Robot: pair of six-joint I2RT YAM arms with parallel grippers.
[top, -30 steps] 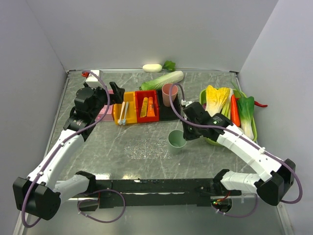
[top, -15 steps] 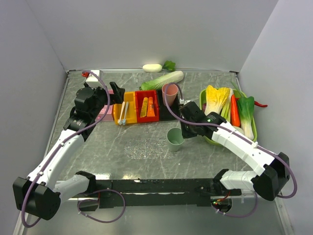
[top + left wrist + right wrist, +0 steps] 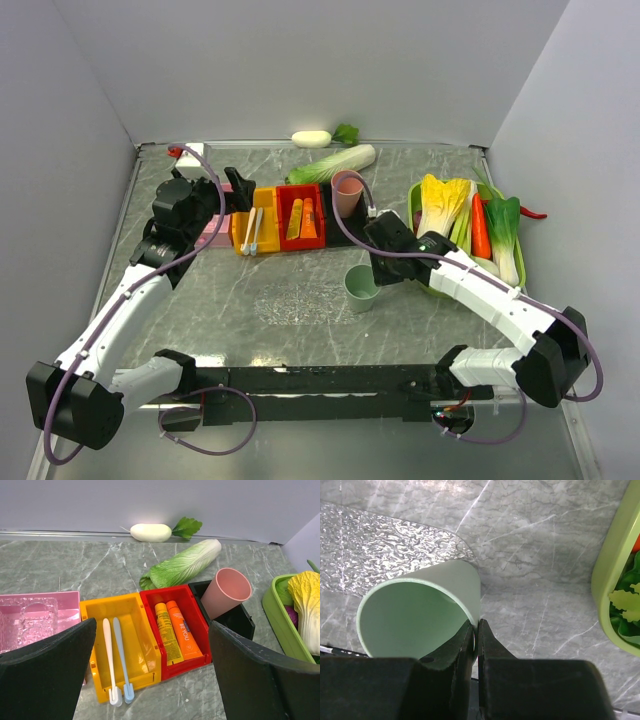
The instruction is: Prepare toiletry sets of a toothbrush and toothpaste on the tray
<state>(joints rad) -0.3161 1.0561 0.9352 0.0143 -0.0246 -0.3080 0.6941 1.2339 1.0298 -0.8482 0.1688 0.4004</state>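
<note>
Seen from above: grips the wall of a pale green cup (image 3: pixel 360 290) with the right gripper (image 3: pixel 374 277), fingers pinched together on it, just right of the clear tray (image 3: pixel 298 300) lying flat near the middle of the table (image 3: pixel 200 300). Hovers with the left gripper (image 3: pixel 240 190), spread wide and holding nothing, at the far left by a row of bins. In the yellow bin (image 3: pixel 268 225), both toothbrushes (image 3: pixel 252 232) side by side. In the red bin (image 3: pixel 282 215) just right of it, both tubes of toothpaste (image 3: pixel 302 220). Further right, a pink cup (image 3: pixel 347 192) in a black bin (image 3: pixel 355 232). Along the right edge, a green tray (image 3: pixel 413 197) of vegetables.

From the left wrist: looks down between two black fingers (image 3: pixel 45 675) standing far apart at the lower corners, with nothing between them. Beyond them, a white and a pale blue toothbrush in the yellow bin, heads at the near end. Beside them in the red bin, a yellow-orange and an orange tube, touching along their length. Left of the yellow bin, a pink tray (image 3: pixel 30 620). Beyond the bins, a cabbage (image 3: pixel 182 566) and a white radish (image 3: pixel 150 532).

From the right wrist: clamps the cup's wall between both fingers (image 3: pixel 460 652), one inside, one outside. Behind the cup, the rounded right end of the clear tray; cannot tell whether touching.
</note>
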